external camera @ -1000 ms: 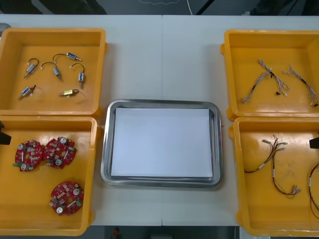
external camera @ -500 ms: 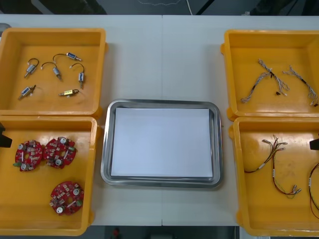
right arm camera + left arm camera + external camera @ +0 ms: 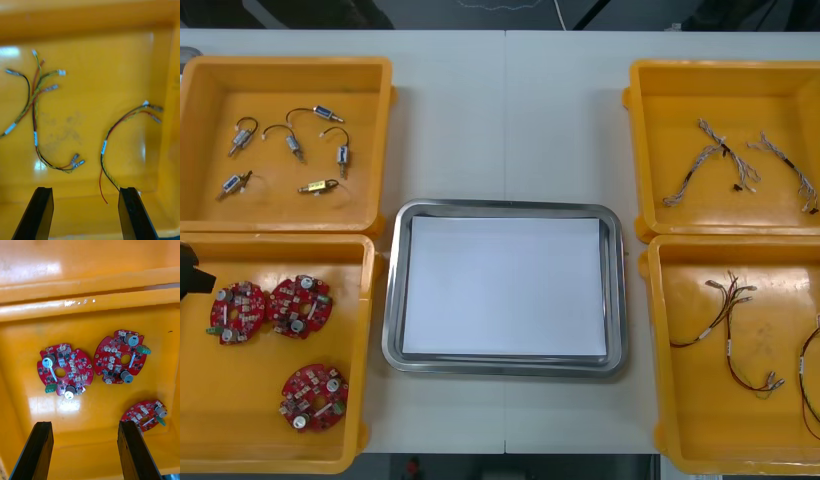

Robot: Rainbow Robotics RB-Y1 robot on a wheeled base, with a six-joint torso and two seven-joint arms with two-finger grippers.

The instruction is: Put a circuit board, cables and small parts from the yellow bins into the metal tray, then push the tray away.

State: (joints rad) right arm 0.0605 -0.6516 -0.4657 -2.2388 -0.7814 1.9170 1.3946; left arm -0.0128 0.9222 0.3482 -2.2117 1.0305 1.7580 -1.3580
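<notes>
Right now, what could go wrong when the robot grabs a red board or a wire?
1. The left end effector is open near two circuit boards lying close together; closing on one might bump the other.
2. Near the open right end effector, the red and yellow cables cross, so several could lift together.

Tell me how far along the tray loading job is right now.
Done: nothing; the metal tray is white inside with nothing loaded. In hand: the left hand hovers open over the three circuit boards, and the right hand hovers open over the red and yellow cables; neither is gripping anything. Left: pick a board, cables and small metal parts from the yellow bins, load the tray, then push it away.
</notes>
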